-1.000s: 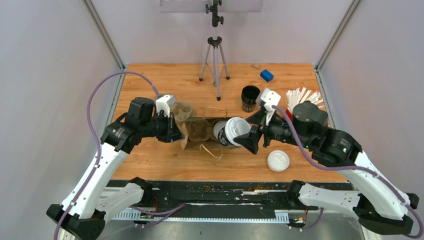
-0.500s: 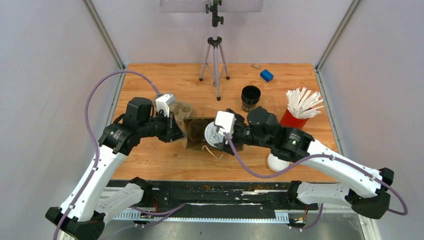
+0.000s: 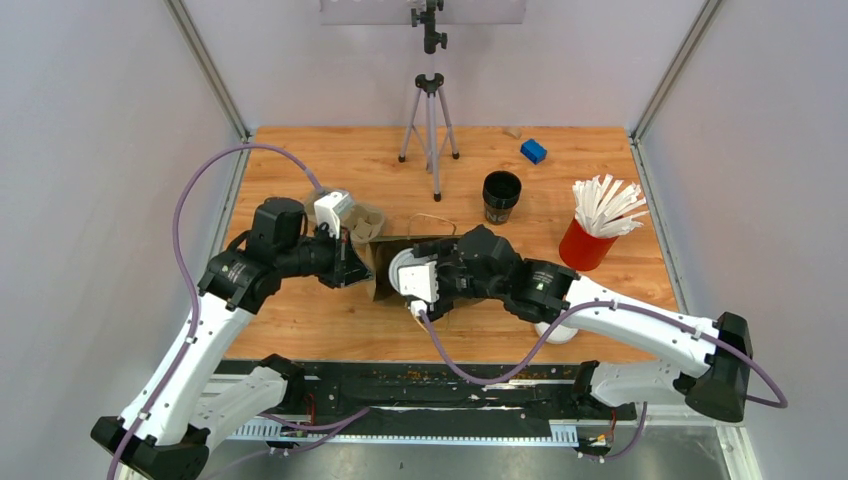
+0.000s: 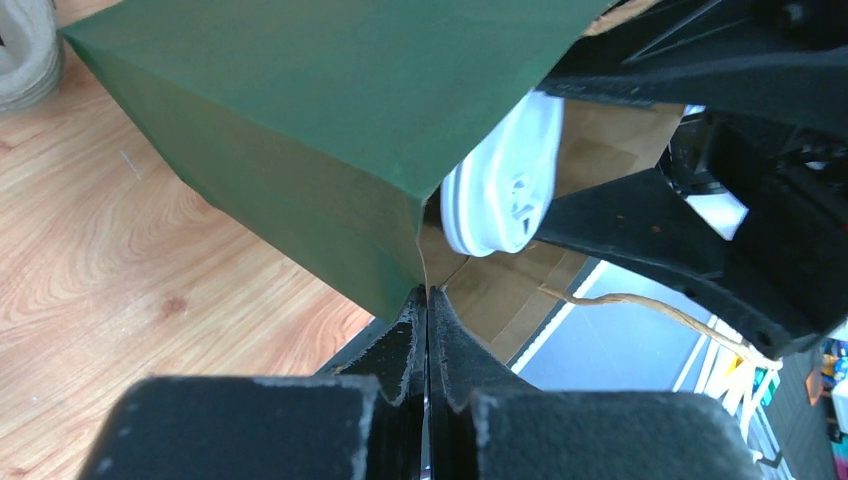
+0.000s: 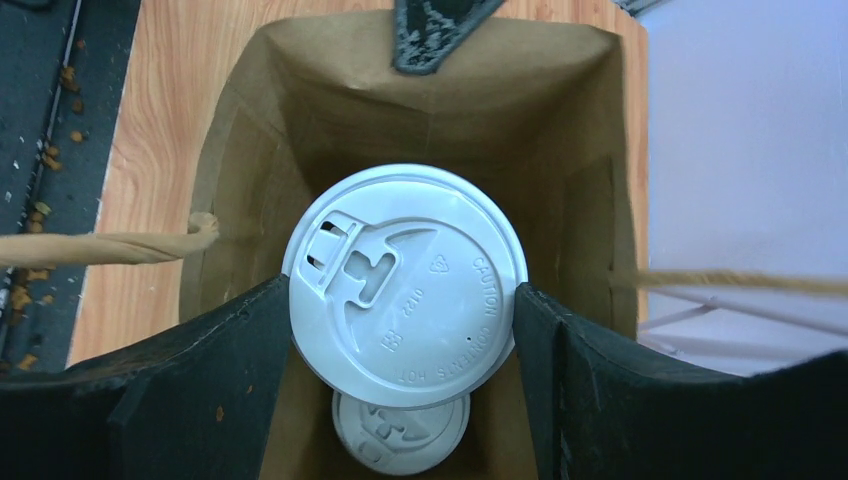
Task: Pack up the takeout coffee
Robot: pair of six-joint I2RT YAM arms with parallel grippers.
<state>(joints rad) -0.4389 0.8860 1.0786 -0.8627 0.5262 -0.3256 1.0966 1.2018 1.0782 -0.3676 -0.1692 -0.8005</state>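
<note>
1. Grey walls close in a wooden table point(image 3: 300, 170), seen from above. Mid-table is a paper bag point(image 3: 385, 250), its mouth turned toward the right arm. Whether it lies flat or is only tipped, I cannot tell.
   - The left gripper point(image 3: 352, 268) is at the bag's left end.
   - The right gripper point(image 3: 405, 276) reaches into the mouth with a white-lidded cup point(image 3: 398, 266).
   - Right of the bag and behind it is a black stack of cups point(image 3: 501, 196), with nothing visible in the top one.
   - Further right of the bag, a red cup point(image 3: 583, 247) is crammed with white sticks.
2. From the left wrist, the jaws are pressed fully together on an edge of the bag, which is green outside and brown inside. The cup's lid shows just inside the opening.
3. From the right wrist, the fingers point(image 5: 200, 370) stand wide apart, one against each side of the cup. The lid faces the camera and is framed by the bag's walls. Beyond it a second lidded cup point(image 5: 400, 435) sits deeper in the bag.
4. Judged step: loading the last coffee. The next move calls for easing this cup down beside the other one. The fingers should part only once it rests, then back out clear of the twine handles while the left arm holds the mouth open.
</note>
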